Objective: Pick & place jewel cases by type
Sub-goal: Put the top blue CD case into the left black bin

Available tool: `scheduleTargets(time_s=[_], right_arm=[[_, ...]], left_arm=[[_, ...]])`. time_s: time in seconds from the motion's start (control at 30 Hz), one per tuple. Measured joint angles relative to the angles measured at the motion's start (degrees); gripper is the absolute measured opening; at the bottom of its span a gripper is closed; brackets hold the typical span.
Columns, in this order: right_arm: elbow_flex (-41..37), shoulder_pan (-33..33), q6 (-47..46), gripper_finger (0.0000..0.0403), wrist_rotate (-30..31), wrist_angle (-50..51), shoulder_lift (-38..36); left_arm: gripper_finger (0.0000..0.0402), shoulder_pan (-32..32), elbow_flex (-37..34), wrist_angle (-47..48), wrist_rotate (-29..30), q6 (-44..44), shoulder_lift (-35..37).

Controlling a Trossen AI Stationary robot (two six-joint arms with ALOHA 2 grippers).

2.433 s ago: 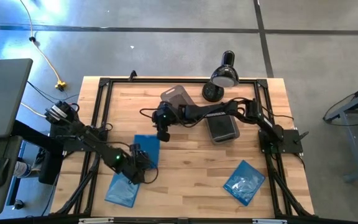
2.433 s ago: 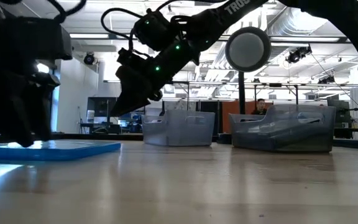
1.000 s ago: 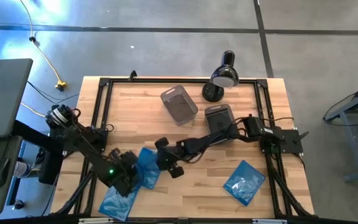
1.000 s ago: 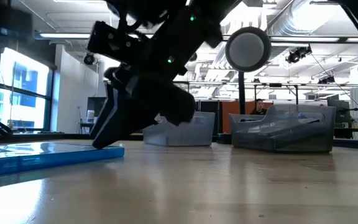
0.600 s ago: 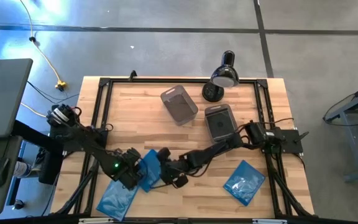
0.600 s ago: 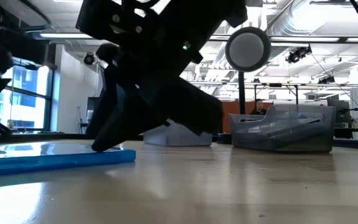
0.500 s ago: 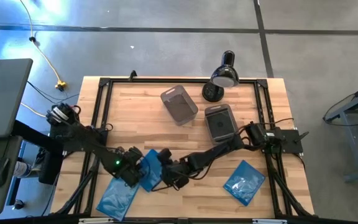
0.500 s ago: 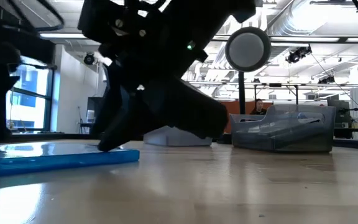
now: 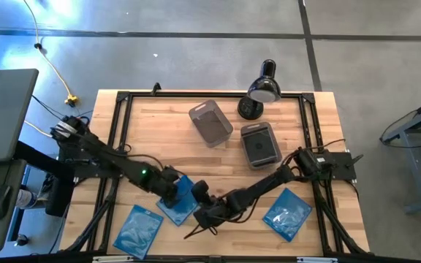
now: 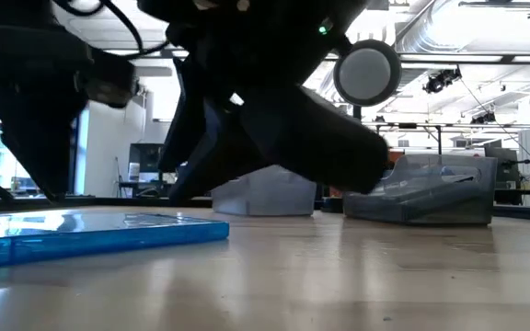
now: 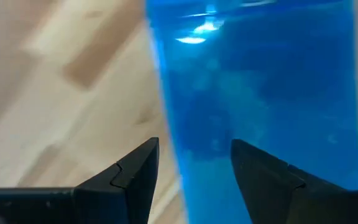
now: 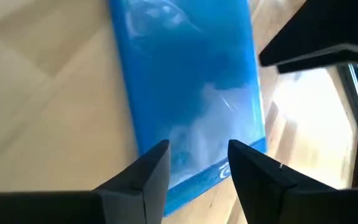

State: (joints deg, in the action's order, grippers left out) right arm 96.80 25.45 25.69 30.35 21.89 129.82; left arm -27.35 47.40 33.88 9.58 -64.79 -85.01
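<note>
Overhead, table-level, two close wrist views share a blue case [image 9: 179, 201].

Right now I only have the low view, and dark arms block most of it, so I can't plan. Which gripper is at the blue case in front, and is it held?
Observer: Both are at it. From above, the left gripper and the right gripper flank the middle blue case.
Operator: Gripped?
Observer: Not that I can see. Each wrist view shows open fingers poised over it.
Operator: Any other blue ones?
Observer: Two. The front-left blue case lies near the left corner, and the front-right blue case lies clear of both grippers.
</note>
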Motion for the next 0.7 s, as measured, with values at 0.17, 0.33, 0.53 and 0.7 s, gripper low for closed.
scheduleTargets(time_s=[0.17,0.33,0.53,0.7], right_arm=[[-0.18,0.58,-1.38,0.0158,-6.66,-0.04,-0.06],[-1.93,0.01,-1.22,0.0158,-7.00,-4.87,-0.14],[-6.70,-0.42,-2.63,0.0158,-0.44,-9.33,-0.37],[-2.93,1.54,-11.71,0.0158,2.22,2.95,-1.26]], left_arm=[[0.0197,3.11,-3.41,-6.09,-4.04,1.99,0.00],[0.0197,4.97,-6.00,-9.94,-6.81,2.01,0.00],[0.0197,5.02,-8.59,-18.64,-10.94,2.79,-0.39],[0.0197,4.98,-8.49,-17.52,-10.87,2.94,-0.42]])
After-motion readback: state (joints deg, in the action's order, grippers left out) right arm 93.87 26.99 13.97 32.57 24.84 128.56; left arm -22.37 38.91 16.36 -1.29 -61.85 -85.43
